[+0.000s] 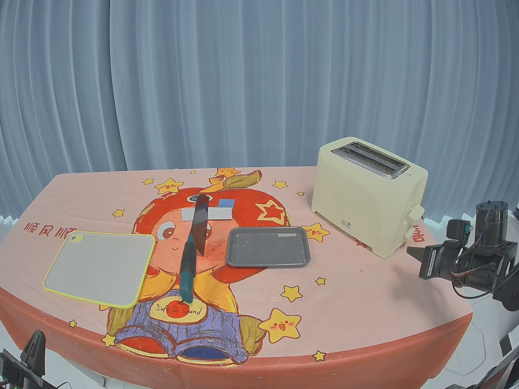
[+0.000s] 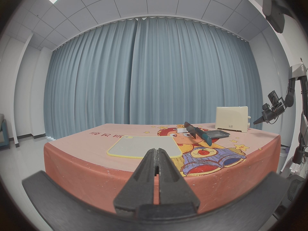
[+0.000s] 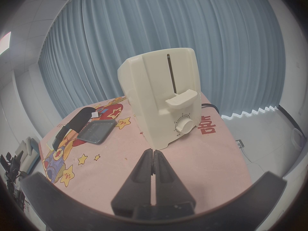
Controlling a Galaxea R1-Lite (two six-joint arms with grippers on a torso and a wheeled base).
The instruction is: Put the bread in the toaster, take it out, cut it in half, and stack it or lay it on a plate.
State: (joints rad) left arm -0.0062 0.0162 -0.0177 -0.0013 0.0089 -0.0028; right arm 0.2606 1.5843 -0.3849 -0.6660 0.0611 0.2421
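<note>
Seemingly everything is laid out for reach: the toaster stands on the right of the table, its slots running diagonally and its lever end facing the right jaws, which are closed together and empty just off that edge. The lever sits low, so the bread is probably inside, though I cannot tell. The knife lies lengthwise, handle toward the robot, blade pointing away, between the cutting board and tray. The left jaws, pressed together, wait low before the board.
</note>
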